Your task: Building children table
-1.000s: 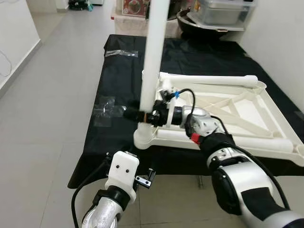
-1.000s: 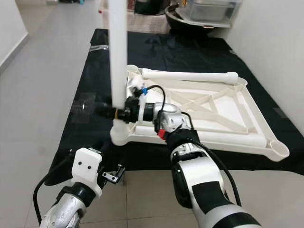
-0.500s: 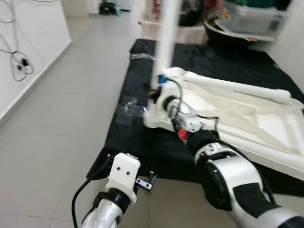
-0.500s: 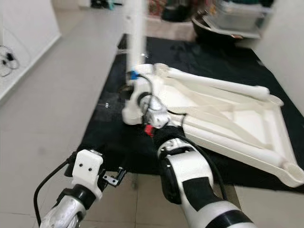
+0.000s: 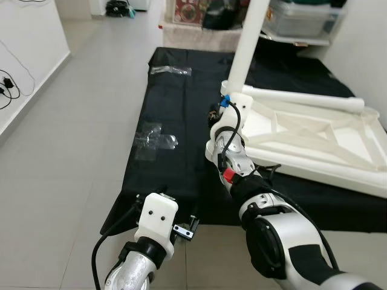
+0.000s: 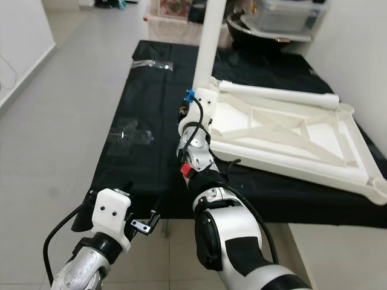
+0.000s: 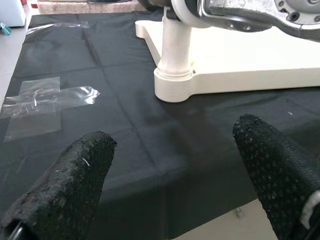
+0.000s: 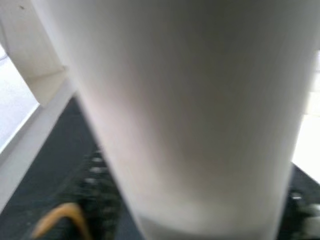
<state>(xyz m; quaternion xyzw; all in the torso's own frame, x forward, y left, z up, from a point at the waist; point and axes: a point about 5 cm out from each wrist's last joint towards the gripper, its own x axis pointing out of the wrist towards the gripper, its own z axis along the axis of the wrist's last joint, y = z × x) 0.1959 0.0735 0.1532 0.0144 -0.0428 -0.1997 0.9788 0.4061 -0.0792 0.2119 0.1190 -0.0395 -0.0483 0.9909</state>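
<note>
White plastic children's table (image 6: pixel 284 136) lies upside down on a black cloth (image 5: pixel 175 157), one leg (image 5: pixel 249 42) standing upright, two lying on it. Right gripper (image 5: pixel 219 118) reaches that upright leg, grip probably closed, unclear. Left gripper (image 7: pixel 175 165) hovers, fingers (image 7: pixel 75 175) spread.

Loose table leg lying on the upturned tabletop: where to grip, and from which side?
Grip the far loose leg mid-shaft, coming from above with fingers across its axis. It lies flat along the far rim of the tabletop, a plain round tube, so the middle probably balances best and sits apart from the corner sockets.
</note>
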